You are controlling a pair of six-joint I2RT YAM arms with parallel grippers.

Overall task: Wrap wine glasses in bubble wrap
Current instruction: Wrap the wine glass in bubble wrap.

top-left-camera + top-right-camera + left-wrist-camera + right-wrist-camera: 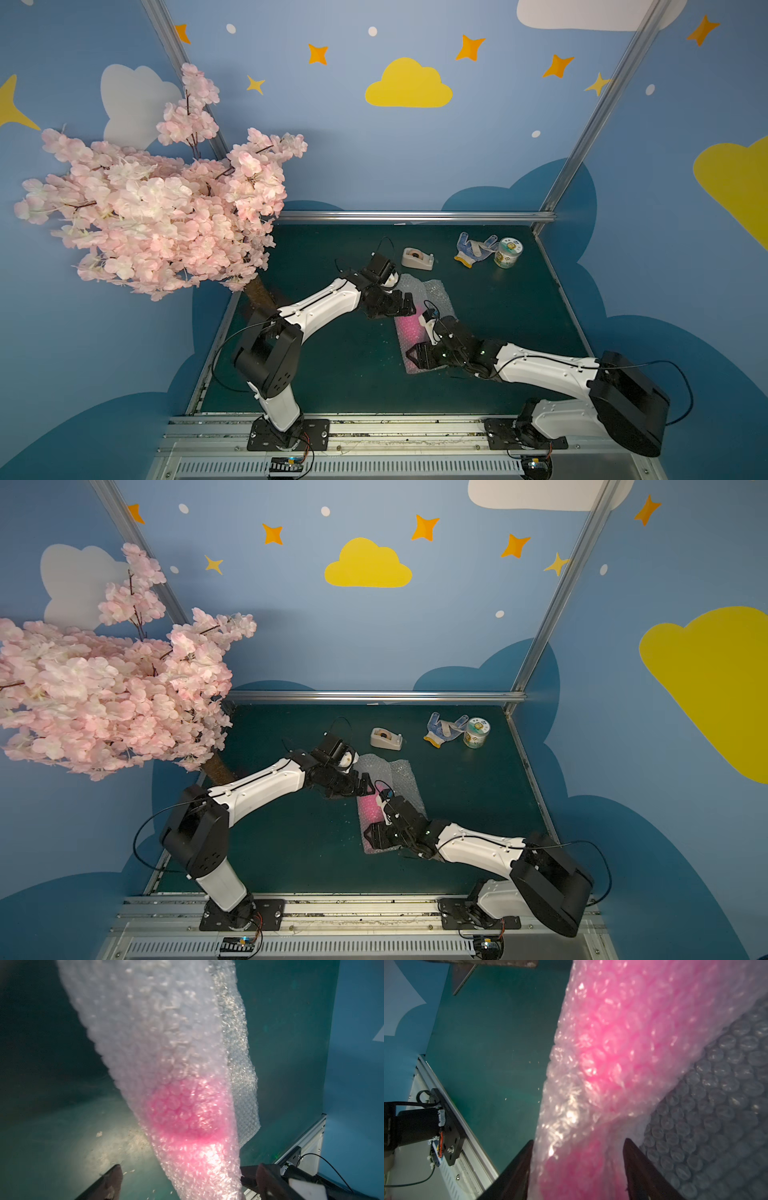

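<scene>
The bubble wrap (437,292) (400,776) lies mid-table, rolled into a tube with a loose flap beside it. The pink wine glass (409,327) (370,808) glows through the tube, lying on its side. My left gripper (408,306) (365,783) is open at the tube's far part; in the left wrist view its jaws (187,1169) straddle the wrap (158,1032) over the pink glass (182,1113). My right gripper (421,354) (374,834) sits at the near end. In the right wrist view it (578,1142) is shut on the wrapped glass (623,1043), the flap (726,1095) alongside.
A beige tape dispenser (417,257), a dotted work glove (473,248) and a green-and-white can (508,252) sit along the back of the green table. A pink blossom tree (158,208) overhangs the left side. A metal rail (415,216) bounds the back.
</scene>
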